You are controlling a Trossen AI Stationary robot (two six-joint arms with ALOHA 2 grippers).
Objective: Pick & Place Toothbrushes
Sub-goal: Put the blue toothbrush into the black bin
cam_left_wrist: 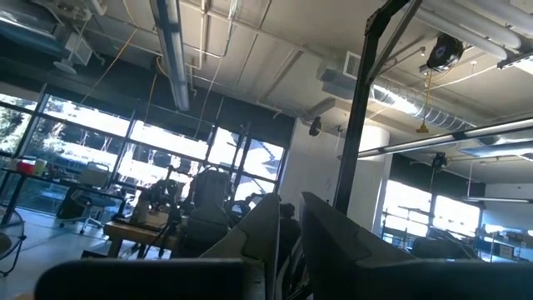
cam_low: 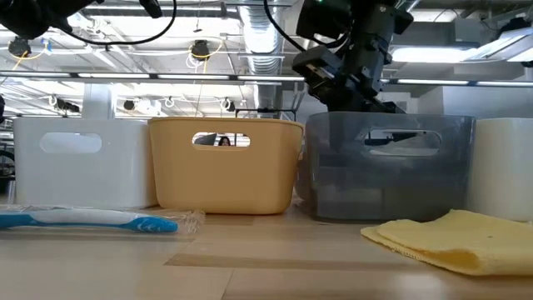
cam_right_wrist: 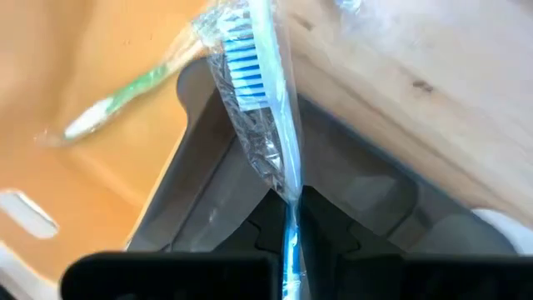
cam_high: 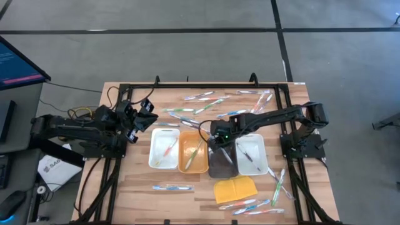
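Left claw (cam_high: 148,112) is raised left of the white tray (cam_high: 164,148), tilted upward with fingers pressed nearly together on nothing. Four trays are counted in a row: white, orange tray (cam_high: 193,152), grey tray (cam_high: 221,159), second white tray (cam_high: 250,153). Right claw (cam_high: 215,139) is angled down over the grey tray, pinching one wrapped blue toothbrush (cam_right_wrist: 262,108).

Overhead looks straight down; low camera sits level, close in front of the trays (cam_low: 225,162) (both show them).
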